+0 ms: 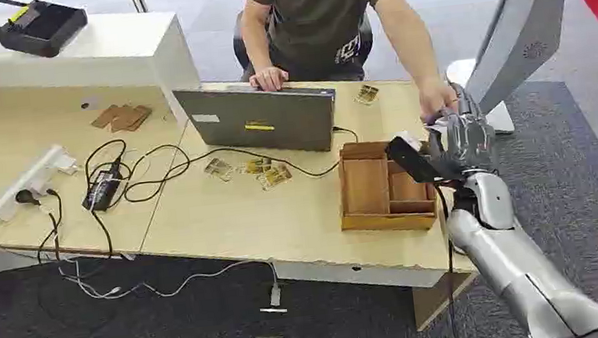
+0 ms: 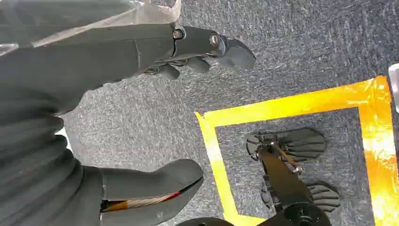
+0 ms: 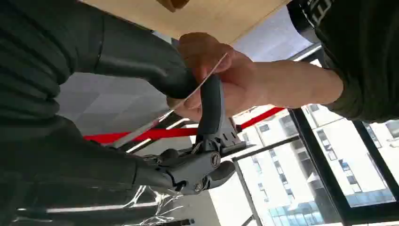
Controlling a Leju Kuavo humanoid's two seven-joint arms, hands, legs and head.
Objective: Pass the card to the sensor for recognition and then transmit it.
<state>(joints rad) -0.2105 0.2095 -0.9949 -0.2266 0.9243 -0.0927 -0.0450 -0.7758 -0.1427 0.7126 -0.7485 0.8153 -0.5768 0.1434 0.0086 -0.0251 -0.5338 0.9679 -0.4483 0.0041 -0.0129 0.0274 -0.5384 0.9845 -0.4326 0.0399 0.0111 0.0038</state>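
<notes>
My right hand is raised past the desk's right end, beside a seated person's hand. In the right wrist view a thin pale card is seen edge-on, pinched between my thumb and a dark finger. The person's hand grips the same card from the other side. My left hand hangs over grey carpet with its fingers apart and nothing in it.
A wooden compartment box sits on the desk just left of my right hand. To its left are a grey laptop, several gold cards, cables and a power strip. A white stand rises at the right.
</notes>
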